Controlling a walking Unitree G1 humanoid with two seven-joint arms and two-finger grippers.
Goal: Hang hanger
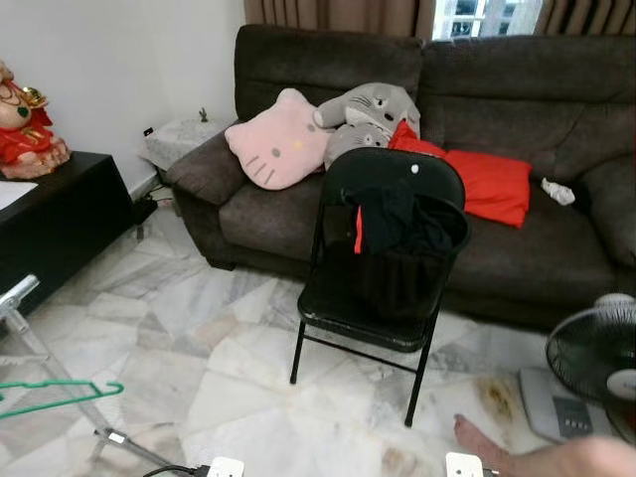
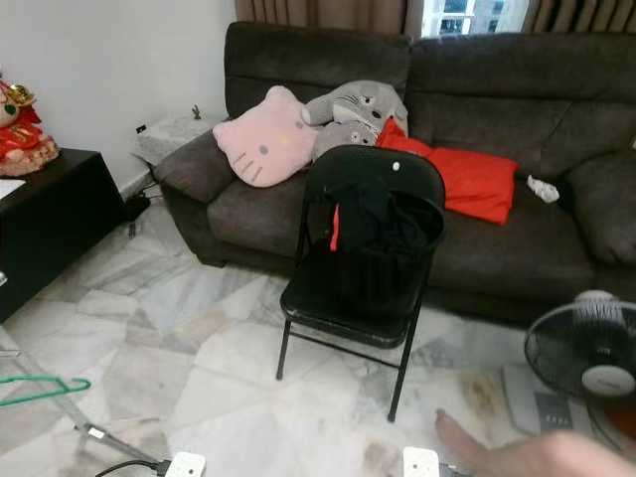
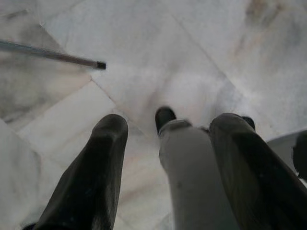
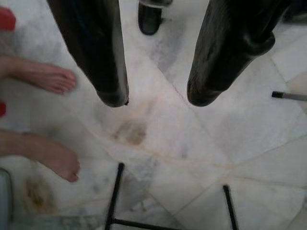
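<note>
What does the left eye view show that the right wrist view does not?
Left eye view, not the right wrist view: the sofa, the clothes on the chair, the fan and the green hanger low on the robot's left.
Right wrist view, not the left eye view: the right gripper, open above the floor, and a second foot.
Both: the marble floor, a brown stain, a bare foot and the chair's legs.

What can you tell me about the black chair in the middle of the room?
The black folding chair stands upright on the pale marble floor, in front of the dark brown sofa. It looks like metal, with thin legs, a flat seat and a rounded backrest that has a small white dot near the top. Dark clothes with a red stripe are heaped on the seat against the backrest.
</note>
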